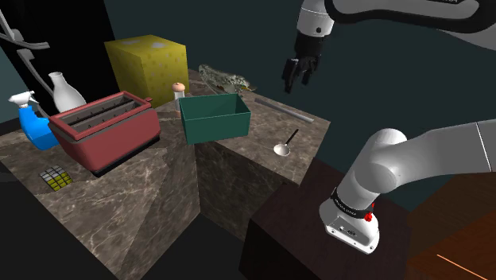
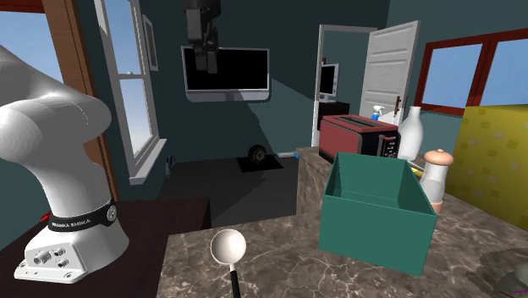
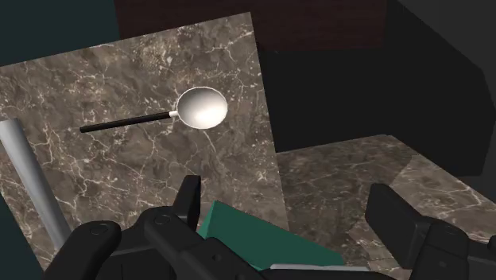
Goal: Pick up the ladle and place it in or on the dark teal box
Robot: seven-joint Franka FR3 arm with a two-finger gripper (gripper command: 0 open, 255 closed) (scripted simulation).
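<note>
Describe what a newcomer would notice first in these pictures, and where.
The big yellow box at the back of the marbled counter and the red toaster in front of it stand out first. Next, the open teal box sits mid-counter, the ladle lying apart from it towards the shoulder view's right. The black gripper hangs above them, fingers apart.

Ladle [image 1: 286, 143] [image 2: 228, 247] [image 3: 200, 107] lies flat on the marble worktop [image 1: 266, 121], pale round bowl facing up, with a thin black handle sticking straight out. Dark teal box [image 1: 216, 127] [image 2: 372, 224] [image 3: 238, 235] sits upright nearby, open-topped, not touching the ladle.
</note>
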